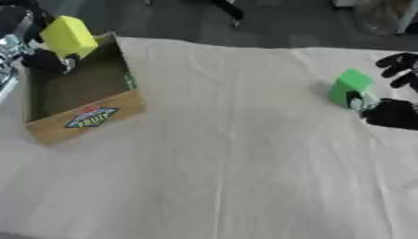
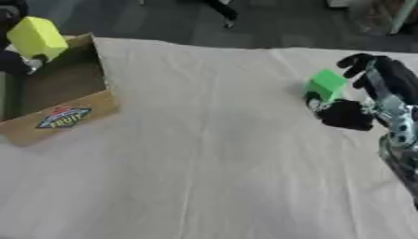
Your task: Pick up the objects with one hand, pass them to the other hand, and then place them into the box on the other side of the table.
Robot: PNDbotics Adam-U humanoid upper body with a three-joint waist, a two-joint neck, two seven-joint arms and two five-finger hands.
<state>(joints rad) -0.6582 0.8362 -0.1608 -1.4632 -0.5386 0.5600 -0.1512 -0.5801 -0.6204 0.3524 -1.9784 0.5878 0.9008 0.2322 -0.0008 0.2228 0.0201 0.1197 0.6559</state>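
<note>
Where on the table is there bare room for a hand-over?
The cloth lies bare between the cardboard box and the green block, and across the whole near side. It is crowded at the box, where the left hand holds the yellow block, and around the right hand.

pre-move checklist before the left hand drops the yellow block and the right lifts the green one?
1. Yellow block held in left hand: ok, fingers curled round it.
2. Yellow block over the cardboard box: ok, at its far corner, near the rim.
3. Box interior free: ok, nothing visible inside.
4. Right hand at green block: not yet, still open above it.
5. Right hand's grip closed on the green block: not yet.
6. Green block lifted off the table: not yet.
</note>
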